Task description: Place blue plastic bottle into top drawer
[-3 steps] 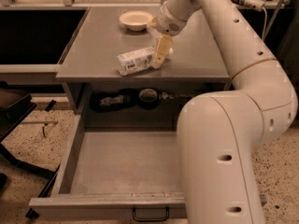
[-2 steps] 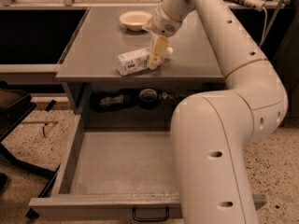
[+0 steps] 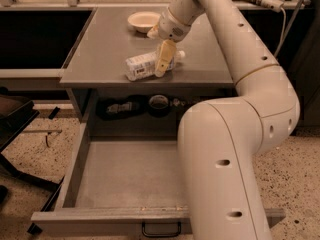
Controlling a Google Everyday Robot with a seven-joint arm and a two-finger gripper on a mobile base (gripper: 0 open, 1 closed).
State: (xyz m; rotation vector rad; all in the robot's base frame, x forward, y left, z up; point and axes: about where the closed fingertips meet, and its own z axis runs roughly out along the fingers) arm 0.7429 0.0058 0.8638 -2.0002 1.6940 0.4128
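Gripper (image 3: 165,59) sits at 3 o'clock on the blue plastic bottle (image 3: 141,66), not clamped; an off-centre grab could tip it, missing the top drawer (image 3: 125,179).

1. Slid gripper (image 3: 163,66) toward 8 o'clock, now across middle of bottle (image 3: 141,66).
2. Uncovered cap (image 3: 180,55) at its 3 o'clock.
3. Swung elbow (image 3: 225,174) toward 9 o'clock, hiding more of drawer (image 3: 125,179).

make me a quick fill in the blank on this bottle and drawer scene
The blue plastic bottle lies on its ___ on the tabletop. The hand is at the bottle's ___ end. The top drawer stands pulled ___. The cream round ___ sits at the back of the tabletop.
Missing: side; cap; open; bowl.
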